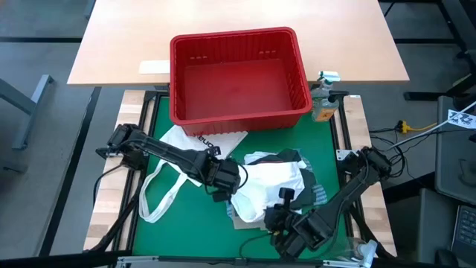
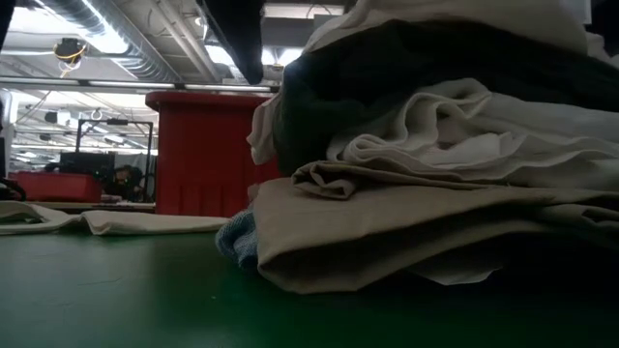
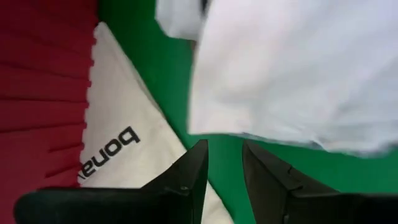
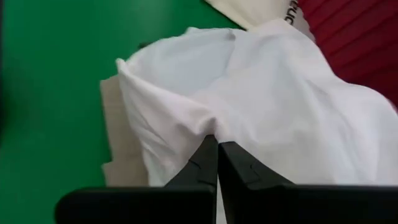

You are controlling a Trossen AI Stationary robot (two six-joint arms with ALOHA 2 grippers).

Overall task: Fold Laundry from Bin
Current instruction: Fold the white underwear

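White shirt: the large, limp white cotton shirt (image 1: 271,186) lies crumpled on top of the laundry heap on the green mat, in front of the empty red slotted plastic basket (image 1: 238,74); it looks light, soft and inclined to sag and slide off whatever lies beneath.
Right pincer: the right gripper (image 4: 217,146) has its fingers pressed together with a fold of the white shirt pinched at their tips, at the heap's near edge.
Left pincer: the left gripper (image 3: 224,152) stands part open with nothing between its fingers; the shirt's hem hangs just ahead of the tips, the white tote bag with black lettering (image 3: 118,149) off to one side.
Where to hold: probably a hem or shoulder seam, taken at two well-separated points so the cloth spreads rather than bunches.
Under the shirt: tan cloth (image 2: 387,232) and a dark top (image 2: 387,77) show in the low view; how many pieces are stacked is unclear.
Cut off: the shirt's collar and sleeves cannot be made out.
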